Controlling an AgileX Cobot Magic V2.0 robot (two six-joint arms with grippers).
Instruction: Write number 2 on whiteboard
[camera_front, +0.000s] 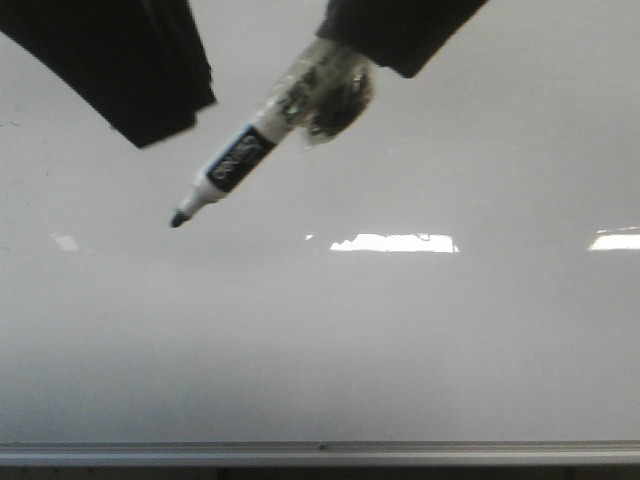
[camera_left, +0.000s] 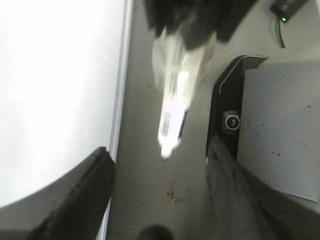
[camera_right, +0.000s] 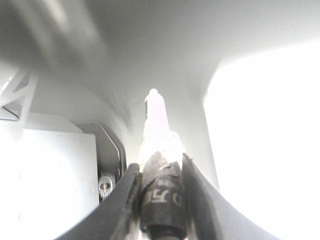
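Filling nearly the whole front view, the whiteboard (camera_front: 320, 340) is a glossy pale grey sheet with bright rectangular glare patches across its middle and a silver rail (camera_front: 320, 453) along its lower edge; no written number 2 can be made out on it anywhere; in the left wrist view the board's edge borders a grey floor (camera_left: 150, 150) speckled with small dark marks.

Above the board, the left gripper (camera_front: 150, 60) shows only as a dark blurred mass at the upper left, and its fingers (camera_left: 75, 200) stand wide apart with nothing between them; the right gripper (camera_right: 159, 172) is closed tight around a marker (camera_front: 235, 165), its two dark fingers pressing the barrel from both sides; the marker slants down and to the left, its black tip (camera_front: 178, 219) well clear of the board, not touching it.
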